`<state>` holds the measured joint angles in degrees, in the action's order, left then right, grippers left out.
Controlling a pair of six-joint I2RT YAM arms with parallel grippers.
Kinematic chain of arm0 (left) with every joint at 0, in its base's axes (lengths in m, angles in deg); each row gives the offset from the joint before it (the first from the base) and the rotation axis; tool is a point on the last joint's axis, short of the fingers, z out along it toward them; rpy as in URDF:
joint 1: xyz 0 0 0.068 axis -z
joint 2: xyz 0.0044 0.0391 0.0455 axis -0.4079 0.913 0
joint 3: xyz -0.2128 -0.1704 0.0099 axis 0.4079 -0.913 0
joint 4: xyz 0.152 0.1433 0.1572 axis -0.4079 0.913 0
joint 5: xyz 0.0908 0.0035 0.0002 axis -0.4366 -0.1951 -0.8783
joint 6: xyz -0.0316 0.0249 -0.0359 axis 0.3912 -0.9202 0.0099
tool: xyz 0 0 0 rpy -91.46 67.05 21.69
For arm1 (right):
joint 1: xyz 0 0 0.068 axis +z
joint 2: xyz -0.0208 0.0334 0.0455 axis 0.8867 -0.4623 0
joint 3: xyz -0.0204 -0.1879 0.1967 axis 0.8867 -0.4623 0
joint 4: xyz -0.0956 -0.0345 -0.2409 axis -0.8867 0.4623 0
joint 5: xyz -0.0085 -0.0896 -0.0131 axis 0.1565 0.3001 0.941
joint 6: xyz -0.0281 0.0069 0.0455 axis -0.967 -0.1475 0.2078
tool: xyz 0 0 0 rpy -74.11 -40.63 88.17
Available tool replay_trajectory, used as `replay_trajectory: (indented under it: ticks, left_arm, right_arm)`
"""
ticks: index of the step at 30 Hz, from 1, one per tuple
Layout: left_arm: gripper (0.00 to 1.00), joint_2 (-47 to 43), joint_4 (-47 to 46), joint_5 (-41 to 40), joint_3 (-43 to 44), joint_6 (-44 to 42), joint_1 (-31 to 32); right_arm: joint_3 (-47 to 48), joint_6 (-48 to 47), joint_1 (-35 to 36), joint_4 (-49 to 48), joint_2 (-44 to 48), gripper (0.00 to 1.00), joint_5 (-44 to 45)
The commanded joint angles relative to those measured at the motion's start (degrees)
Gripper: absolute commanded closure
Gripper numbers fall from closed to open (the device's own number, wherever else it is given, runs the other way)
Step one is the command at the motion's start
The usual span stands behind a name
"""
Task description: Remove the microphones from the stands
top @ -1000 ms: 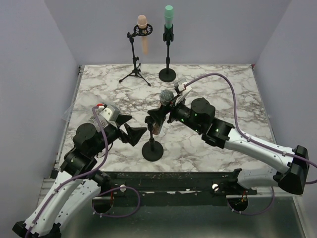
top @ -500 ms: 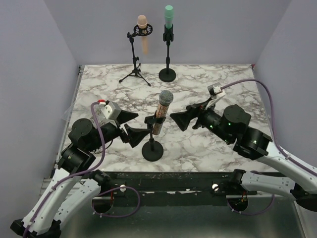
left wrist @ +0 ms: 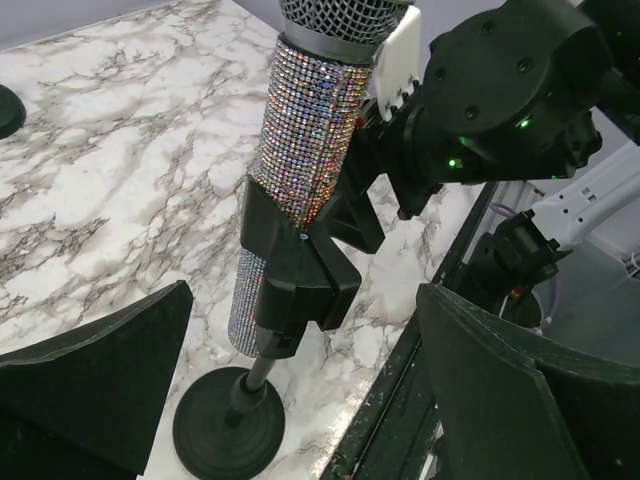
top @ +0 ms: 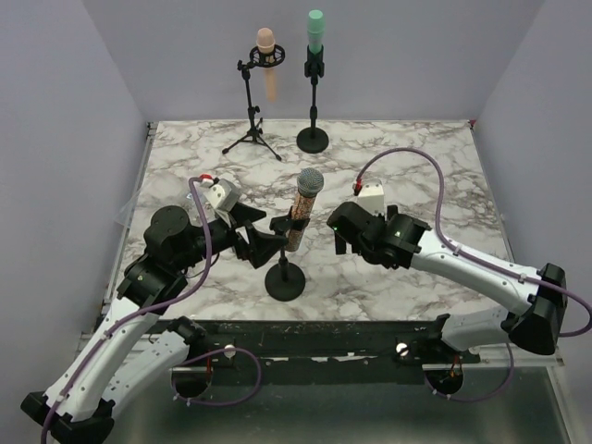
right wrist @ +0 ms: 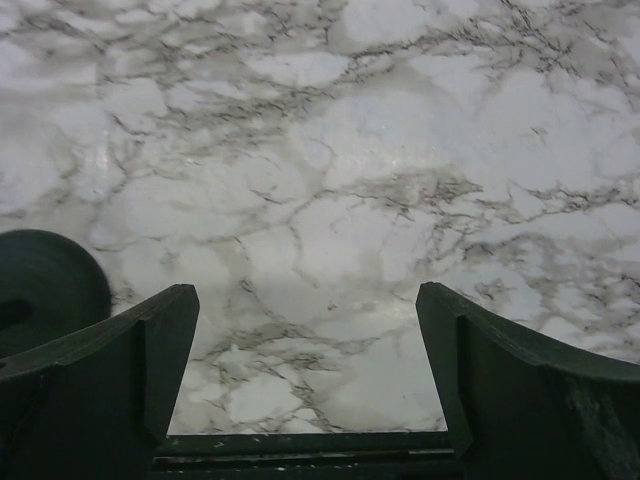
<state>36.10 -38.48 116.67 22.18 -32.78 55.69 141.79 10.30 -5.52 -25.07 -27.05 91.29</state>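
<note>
Rhinestone-crusted microphone (left wrist: 305,140), grey mesh head, clipped; left pincer (left wrist: 305,295) and right pincer (right wrist: 305,292) spread.

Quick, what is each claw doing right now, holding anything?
Left gripper: open, empty, pointed at the rhinestone microphone.
Right gripper: open, holding nothing.

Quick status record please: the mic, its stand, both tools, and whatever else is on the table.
Microphone: glitter microphone, seated in the clip, not yet removed
Stand: round-base stand, near edge of marble table
Left tool: open, facing the clip, holding nothing
Right tool: open, pointing down at table right of stand, empty
Others: pink microphone on tripod stand, green microphone on black stand, far edge
</note>
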Motion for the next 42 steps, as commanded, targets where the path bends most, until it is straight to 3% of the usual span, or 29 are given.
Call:
replay_trajectory:
  ticks: [1, 6, 9, 14, 24, 33, 38, 42]
  left_arm:
    - [0.03, -0.29, 1.14, -3.53, 1.82, 0.27, 2.78]
    - [0.07, 0.58, 3.34, -9.8, 2.51, -1.42, 6.9]
    - [0.11, 1.64, 4.07, -13.42, 2.84, -2.64, 8.58]
    - [0.17, 2.86, 4.8, -18.27, 4.21, -4.31, 10.6]
    - [0.26, 4.55, 3.85, -20.11, 4.05, -5.69, 12.41]
    - [0.43, 5.09, 3.67, -21.09, 4.22, -6.04, 12.94]
    - [0.52, 5.67, 3.85, -21.26, 4.64, -6.19, 12.94]
    - [0.6, 6.0, 3.98, -21.44, 5.09, -6.2, 12.94]
  right_arm:
    - [-4.39, -5.27, 0.18, -2.67, 5.71, 0.0, 1.63]
    - [-8.64, -13.64, 0.19, -14.49, 15.7, 0.0, -5.21]
    - [-7.88, -13.66, 0.21, -17.63, 18.73, 0.0, -6.6]
    - [-8.95, -16.78, 0.2, -30.37, 23.0, 0.0, -16.05]
    - [-9.86, -15.48, 0.25, -50.54, 19.22, 0.0, -36.05]
    - [-9.53, -14.67, 0.21, -58.63, 13.78, 0.08, -33.03]
    - [-11.14, -15.24, 0.23, -61.33, 12.78, 0.19, -32.29]
    - [-11.64, -14.99, 0.19, -61.26, 11.9, 0.22, -30.85]
